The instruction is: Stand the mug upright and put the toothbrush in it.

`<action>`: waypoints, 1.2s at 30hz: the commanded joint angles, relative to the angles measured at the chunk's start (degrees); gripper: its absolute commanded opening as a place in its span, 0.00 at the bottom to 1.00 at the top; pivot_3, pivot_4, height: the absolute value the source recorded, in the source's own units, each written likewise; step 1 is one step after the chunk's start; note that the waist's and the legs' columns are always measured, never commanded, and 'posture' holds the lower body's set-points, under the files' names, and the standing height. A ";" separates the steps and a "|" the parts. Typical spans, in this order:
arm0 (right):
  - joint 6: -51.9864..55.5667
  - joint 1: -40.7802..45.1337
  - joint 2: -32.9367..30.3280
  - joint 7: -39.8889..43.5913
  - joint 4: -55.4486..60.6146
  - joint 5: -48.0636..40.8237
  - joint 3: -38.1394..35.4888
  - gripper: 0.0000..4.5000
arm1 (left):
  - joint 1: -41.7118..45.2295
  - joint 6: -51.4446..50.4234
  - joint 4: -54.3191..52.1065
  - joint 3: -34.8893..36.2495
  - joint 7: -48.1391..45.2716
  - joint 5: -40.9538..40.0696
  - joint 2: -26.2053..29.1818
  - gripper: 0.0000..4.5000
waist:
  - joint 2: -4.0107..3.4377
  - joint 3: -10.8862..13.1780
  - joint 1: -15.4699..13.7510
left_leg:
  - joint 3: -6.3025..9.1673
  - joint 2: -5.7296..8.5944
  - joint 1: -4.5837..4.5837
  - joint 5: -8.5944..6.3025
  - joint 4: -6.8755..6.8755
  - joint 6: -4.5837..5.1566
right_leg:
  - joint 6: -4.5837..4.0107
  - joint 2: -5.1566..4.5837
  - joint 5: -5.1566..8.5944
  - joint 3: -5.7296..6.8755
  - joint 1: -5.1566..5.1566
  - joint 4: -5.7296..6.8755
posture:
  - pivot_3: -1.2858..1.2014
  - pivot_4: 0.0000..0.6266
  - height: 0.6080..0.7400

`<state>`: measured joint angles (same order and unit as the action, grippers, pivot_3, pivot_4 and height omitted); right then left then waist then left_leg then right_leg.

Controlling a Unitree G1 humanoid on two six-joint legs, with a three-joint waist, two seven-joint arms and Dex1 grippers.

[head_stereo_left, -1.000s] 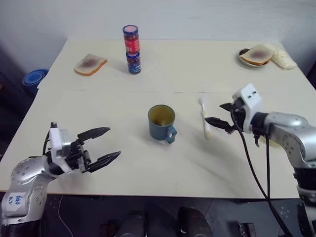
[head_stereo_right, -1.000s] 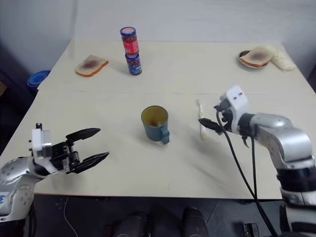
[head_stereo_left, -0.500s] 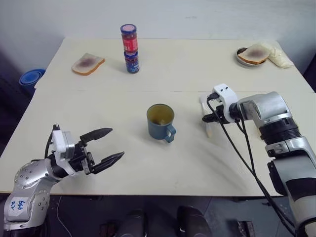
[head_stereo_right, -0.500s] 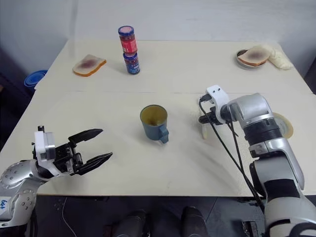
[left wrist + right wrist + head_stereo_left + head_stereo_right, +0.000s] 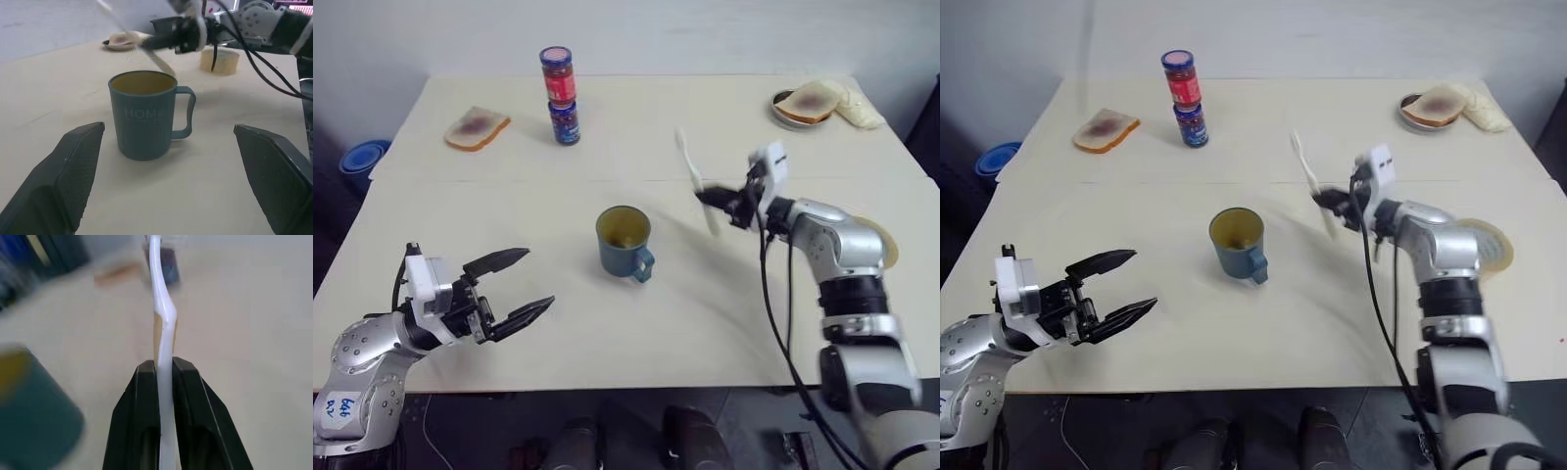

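The mug (image 5: 625, 241) stands upright near the middle of the table (image 5: 636, 333), its mouth open to the top and its handle turned toward the robot's right and the near edge. The right tool (image 5: 722, 204) is raised above the table to the right of the mug, its two black fingers (image 5: 142, 421) pressed tight on the toothbrush (image 5: 693, 182), which is clear of the table and slants up and away from the grip. The left tool (image 5: 514, 289) hangs low over the near left part of the table, fingers spread wide with nothing between them, pointing toward the mug but well apart from it. At the far side stand two stacked jars (image 5: 559, 95), with a slice of bread (image 5: 476, 127) to their left.
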<state>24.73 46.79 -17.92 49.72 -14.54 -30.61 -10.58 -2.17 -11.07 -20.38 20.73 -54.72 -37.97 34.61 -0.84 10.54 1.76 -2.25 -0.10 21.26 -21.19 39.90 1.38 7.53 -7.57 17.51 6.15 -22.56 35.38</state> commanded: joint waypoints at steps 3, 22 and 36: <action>-6.89 -3.54 8.79 -0.71 14.33 -6.36 0.40 0.01 | 1.91 0.62 0.68 -0.77 0.86 -0.47 -0.91 1.00 | 0.04 -0.03 -0.22 | 0.07 0.04 -0.04 -0.01 0.03 -0.01 | -0.01 -0.02 0.00 0.01 0.00 0.11 | 0.52 0.24 1.00; -27.98 -11.43 1.61 11.05 7.74 4.11 6.67 0.86 | -2.10 3.71 6.24 2.62 -1.60 1.68 0.92 1.00 | 0.06 -0.03 -0.36 | 0.18 0.20 -0.07 0.01 0.07 0.04 | -0.02 -0.13 0.00 -0.07 0.09 0.10 | 0.52 0.24 1.00; -41.69 -25.56 -22.66 34.08 -2.11 5.89 3.13 0.99 | -12.94 12.69 6.45 6.52 3.85 15.41 3.88 1.00 | 0.13 0.00 -0.15 | -0.16 -0.02 -0.17 -0.01 0.02 0.07 | 0.00 -0.07 0.00 -0.03 0.19 -0.20 | 0.52 0.24 1.00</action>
